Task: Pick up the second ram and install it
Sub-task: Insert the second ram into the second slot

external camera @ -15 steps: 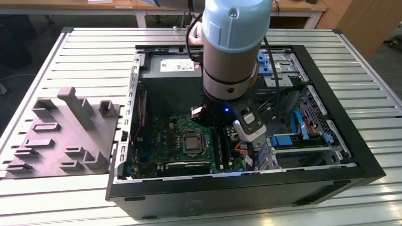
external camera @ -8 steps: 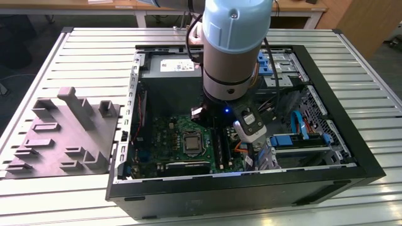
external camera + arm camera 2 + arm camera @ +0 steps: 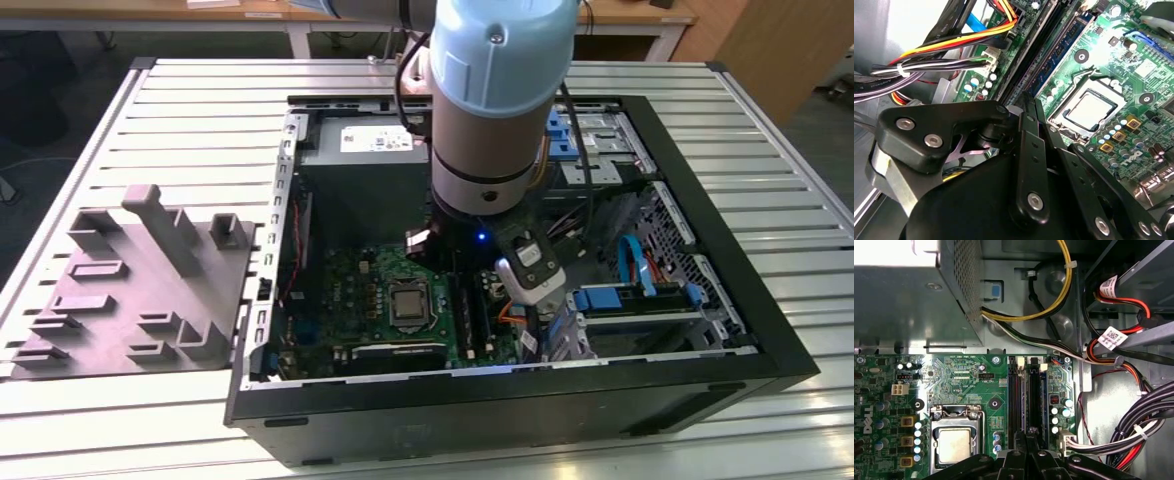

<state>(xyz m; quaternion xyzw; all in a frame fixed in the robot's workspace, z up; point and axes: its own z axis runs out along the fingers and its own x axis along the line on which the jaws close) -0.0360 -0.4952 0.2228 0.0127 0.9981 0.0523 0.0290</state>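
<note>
So I've got the tool point(image 3: 1027, 100) down inside the case, closed up tight, with its tips right over the memory slots point(image 3: 1015, 400) next to the CPU socket point(image 3: 1089, 111). The second ram point(image 3: 1061, 46) stands on edge in that slot bank. Its long axis runs straight out from the tips, parallel to the slots, so it's basically dead ahead of the tool. Honestly can't tell if the tips are clamping its near end or just resting on it.

You've got a slatted metal table point(image 3: 200, 110), a wooden desk point(image 3: 147, 14) behind it, dark floor point(image 3: 827, 150), and a wooden panel point(image 3: 774, 45) at the exterior view's right.
</note>
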